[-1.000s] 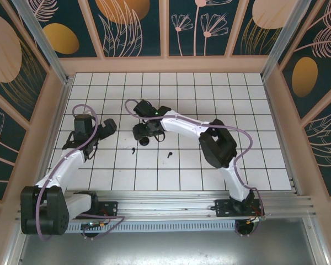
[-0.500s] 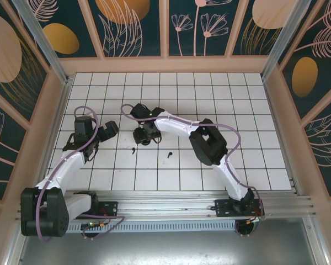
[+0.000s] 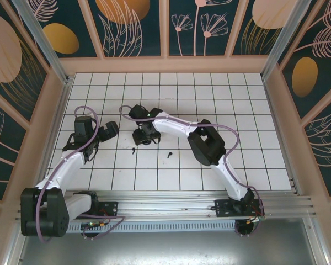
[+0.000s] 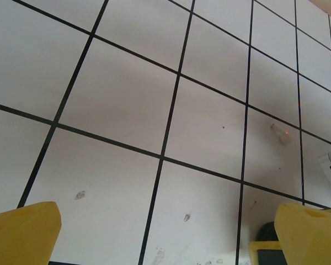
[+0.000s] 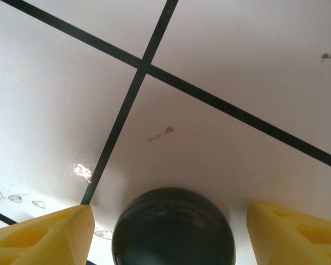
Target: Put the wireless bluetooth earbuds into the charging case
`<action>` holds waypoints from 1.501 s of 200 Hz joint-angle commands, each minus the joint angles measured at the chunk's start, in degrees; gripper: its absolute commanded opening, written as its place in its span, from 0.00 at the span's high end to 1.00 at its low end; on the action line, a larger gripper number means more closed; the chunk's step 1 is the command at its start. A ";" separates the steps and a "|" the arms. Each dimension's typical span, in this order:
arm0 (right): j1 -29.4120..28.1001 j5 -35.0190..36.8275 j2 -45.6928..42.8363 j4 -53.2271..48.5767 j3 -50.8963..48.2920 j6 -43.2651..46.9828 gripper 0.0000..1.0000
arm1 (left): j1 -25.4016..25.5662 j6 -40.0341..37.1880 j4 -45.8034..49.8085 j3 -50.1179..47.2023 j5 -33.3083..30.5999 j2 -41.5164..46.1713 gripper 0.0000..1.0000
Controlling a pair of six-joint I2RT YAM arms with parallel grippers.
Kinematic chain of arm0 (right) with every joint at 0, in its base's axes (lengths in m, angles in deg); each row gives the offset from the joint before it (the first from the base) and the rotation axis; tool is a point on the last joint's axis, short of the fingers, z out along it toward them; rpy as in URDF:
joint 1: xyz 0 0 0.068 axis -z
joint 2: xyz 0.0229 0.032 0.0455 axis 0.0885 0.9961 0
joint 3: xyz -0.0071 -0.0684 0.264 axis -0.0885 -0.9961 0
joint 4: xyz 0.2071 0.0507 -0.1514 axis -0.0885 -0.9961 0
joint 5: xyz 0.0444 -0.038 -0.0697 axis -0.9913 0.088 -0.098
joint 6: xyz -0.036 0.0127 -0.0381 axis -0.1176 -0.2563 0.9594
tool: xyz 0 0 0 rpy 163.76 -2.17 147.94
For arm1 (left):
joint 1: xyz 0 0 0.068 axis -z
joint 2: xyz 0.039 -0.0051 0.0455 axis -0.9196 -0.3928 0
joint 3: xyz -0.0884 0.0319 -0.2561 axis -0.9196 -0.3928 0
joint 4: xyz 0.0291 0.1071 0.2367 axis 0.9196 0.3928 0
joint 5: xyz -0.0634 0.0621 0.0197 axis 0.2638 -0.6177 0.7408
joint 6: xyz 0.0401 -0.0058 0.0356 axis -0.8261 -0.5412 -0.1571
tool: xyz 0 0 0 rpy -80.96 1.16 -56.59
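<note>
Straddling the charging case (image 5: pixel 174 237), the right gripper (image 5: pixel 168 221) has its yellow fingers (image 5: pixel 44 234) spread either side of the dark rounded shell. A sliver of table (image 3: pixel 209 99) shows on each flank, so it has hold of nothing. The step in hand looks like seizing the case, and doing it well likely means centring the jaws on its widest part. They should close slowly and squarely, since a smooth dome could squirt out from a lopsided pinch. It would help to stay low on the case's sides so the lid is left free. Off to the left of the case and apart from it, the left gripper (image 4: pixel 168 234) is spread as wide as it goes, over bare tile and empty. One earbud (image 3: pixel 133 149) lies just on the arm-base side of the case. The second earbud (image 3: pixel 169 154) lies on that same side but farther right. Both sit outside the case. Whether its lid is up or down I cannot tell, and nothing is seen inside it.
</note>
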 commanded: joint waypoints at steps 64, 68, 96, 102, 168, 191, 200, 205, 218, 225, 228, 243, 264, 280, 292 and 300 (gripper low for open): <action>-1.09 1.86 1.74 -5.19 1.64 -0.28 0.41 | -0.16 -1.22 -0.13 0.31 1.19 -0.07 0.01; -1.09 1.98 1.59 -5.24 1.73 -0.27 0.42 | -0.14 -1.16 -0.37 0.18 1.36 0.05 0.01; -0.76 2.74 0.15 -5.42 2.23 -0.92 0.45 | -0.23 -0.80 -2.56 -0.32 4.01 0.91 0.01; -0.50 2.56 -0.40 -5.30 2.23 -1.36 0.45 | -0.17 -0.62 -3.08 -0.36 4.85 0.99 0.01; 5.96 -5.94 -14.05 3.16 0.21 -11.88 0.48 | 0.71 1.64 -24.31 -7.79 17.40 9.83 0.05; 7.76 -8.04 -18.57 7.35 -1.14 -15.31 0.49 | 6.46 -2.23 -31.70 -10.53 14.33 14.48 0.06; 8.13 -8.41 -20.23 8.79 -1.45 -16.63 0.49 | 9.05 -3.99 -33.27 -10.98 13.01 15.21 0.06; 8.30 -8.50 -21.07 9.47 -1.55 -17.33 0.50 | 10.31 -4.40 -34.59 -11.39 12.83 15.33 0.06; 8.49 -8.60 -23.10 11.04 -1.86 -18.94 0.50 | 12.48 -4.12 -39.89 -12.94 13.23 14.99 0.06; 8.50 -8.69 -24.07 11.85 -2.01 -19.67 0.50 | 13.67 -3.91 -43.22 -13.76 13.52 14.54 0.07; 8.50 -8.73 -24.43 12.21 -2.11 -20.01 0.50 | 14.12 -3.83 -44.26 -13.96 13.50 14.27 0.07; 8.41 -8.95 -26.19 13.93 -3.07 -21.61 0.50 | 16.92 -4.81 -49.83 -13.95 13.44 11.84 0.09; 8.07 -8.78 -28.65 16.32 -5.17 -23.77 0.50 | 18.96 -4.19 -56.91 -12.30 14.10 6.92 0.11; 7.87 -8.79 -30.31 18.11 -6.73 -25.02 0.51 | 19.23 -1.87 -63.90 -11.55 14.68 3.22 0.13; 7.73 -8.65 -31.19 18.71 -7.28 -25.54 0.51 | 19.29 -0.85 -66.43 -10.09 14.83 0.92 0.14; 7.64 -8.53 -31.65 18.81 -7.49 -25.74 0.51 | 19.29 -0.40 -67.45 -9.04 14.92 -1.04 0.15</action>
